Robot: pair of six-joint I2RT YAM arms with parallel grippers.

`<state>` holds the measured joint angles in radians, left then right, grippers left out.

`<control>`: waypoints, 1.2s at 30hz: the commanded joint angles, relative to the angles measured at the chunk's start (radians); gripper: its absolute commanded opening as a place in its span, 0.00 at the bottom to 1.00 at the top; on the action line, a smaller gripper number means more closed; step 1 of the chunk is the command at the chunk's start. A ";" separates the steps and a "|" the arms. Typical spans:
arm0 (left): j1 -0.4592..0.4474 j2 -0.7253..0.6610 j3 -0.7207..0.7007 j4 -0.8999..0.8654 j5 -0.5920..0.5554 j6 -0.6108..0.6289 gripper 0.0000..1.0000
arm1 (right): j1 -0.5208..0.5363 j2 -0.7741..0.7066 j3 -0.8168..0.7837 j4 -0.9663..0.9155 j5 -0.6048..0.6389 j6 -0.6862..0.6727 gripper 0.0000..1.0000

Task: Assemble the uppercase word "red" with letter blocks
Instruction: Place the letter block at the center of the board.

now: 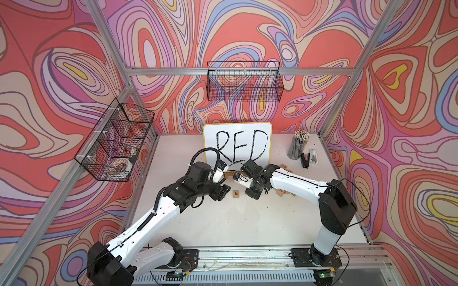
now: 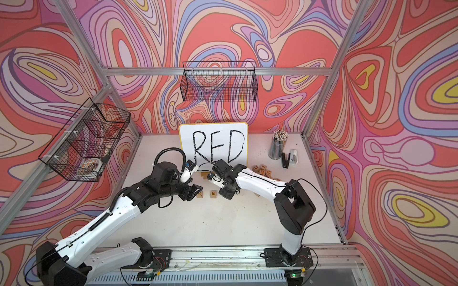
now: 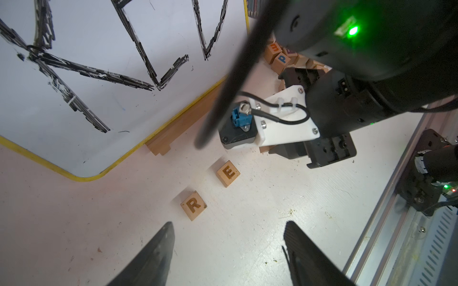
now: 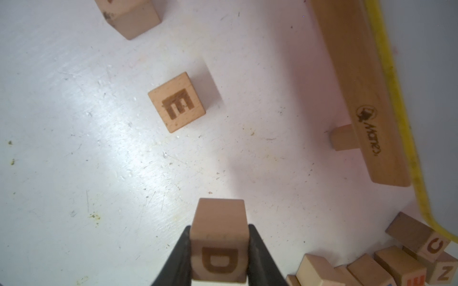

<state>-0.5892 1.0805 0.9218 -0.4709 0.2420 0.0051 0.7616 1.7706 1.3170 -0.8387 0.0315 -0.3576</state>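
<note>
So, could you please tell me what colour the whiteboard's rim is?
Yellow. The whiteboard rim shows best in the left wrist view.

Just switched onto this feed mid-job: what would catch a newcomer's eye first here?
The white board handwritten RED stands at the back of the table. Before it the R block and E block lie side by side, apart. The right tool is shut on the D block near E; the left tool hangs open near R.

Bare table (image 4: 74, 173) beside E block (image 4: 176, 102)
</note>
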 commanded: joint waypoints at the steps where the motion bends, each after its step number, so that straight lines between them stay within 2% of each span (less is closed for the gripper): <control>1: -0.009 -0.006 -0.002 -0.016 -0.004 0.018 0.73 | 0.003 -0.010 -0.007 0.003 -0.031 -0.050 0.16; 7: -0.009 -0.007 -0.004 -0.016 -0.004 0.017 0.73 | 0.002 -0.005 -0.010 -0.035 -0.020 -0.142 0.17; 19: -0.009 -0.011 -0.004 -0.018 -0.007 0.017 0.73 | -0.039 -0.004 -0.001 -0.044 -0.094 -0.301 0.20; 23: -0.009 -0.010 -0.004 -0.018 -0.012 0.019 0.73 | -0.047 0.036 0.005 -0.040 -0.111 -0.354 0.20; 36: -0.009 0.002 -0.006 -0.018 -0.010 0.018 0.73 | -0.086 0.093 0.027 -0.013 -0.171 -0.443 0.20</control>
<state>-0.5892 1.0805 0.9218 -0.4713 0.2348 0.0078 0.6853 1.8389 1.3170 -0.8711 -0.1040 -0.7662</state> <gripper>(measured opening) 0.729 0.330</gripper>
